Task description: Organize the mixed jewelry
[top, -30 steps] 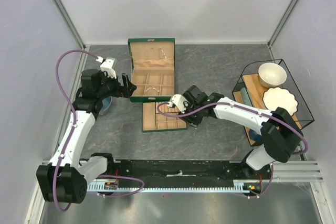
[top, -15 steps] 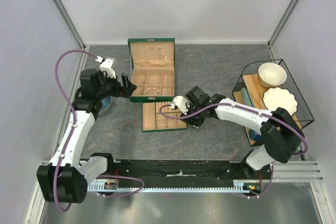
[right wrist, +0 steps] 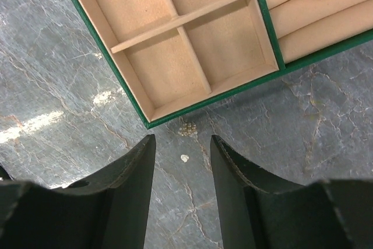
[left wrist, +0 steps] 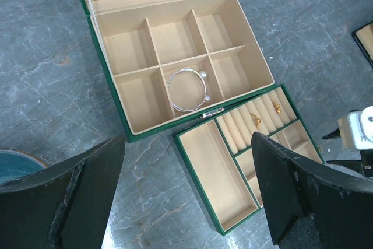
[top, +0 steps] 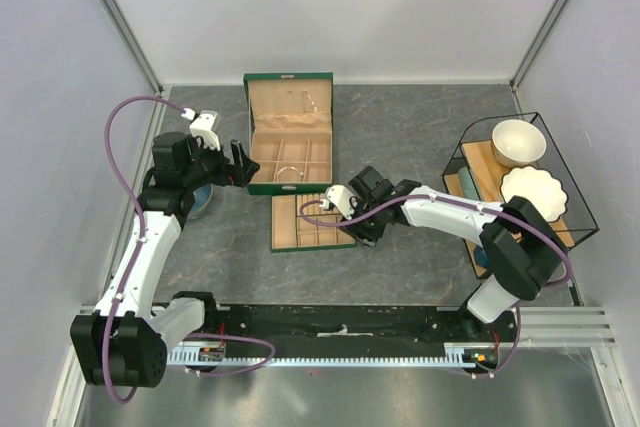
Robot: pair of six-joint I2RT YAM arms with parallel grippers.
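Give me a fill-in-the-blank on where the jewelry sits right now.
1. The bangle in the green box is ____-coloured.
2. The tray's padded rolls hold ____-coloured pieces.
3. The tiny piece by the right gripper's jaws lies on the ____.
4. The left gripper's jaws are ____.
Missing: silver; gold; table; open.

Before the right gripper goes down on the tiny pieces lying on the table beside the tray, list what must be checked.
1. Right gripper open: ok, jaws apart.
2. Targets lined up: ok. The tiny white bead lies on the grey stone table between the fingers, and the small gold cluster stud lies just beyond their tips.
3. Finger clearance from the green tray with tan compartments: cannot tell. The stud lies close to its wall.
4. Drop-off space: ok, the tray's nearest compartments are empty.
5. Left gripper out of the way: ok, open and well apart from the right arm.
6. Height above the table: cannot tell.
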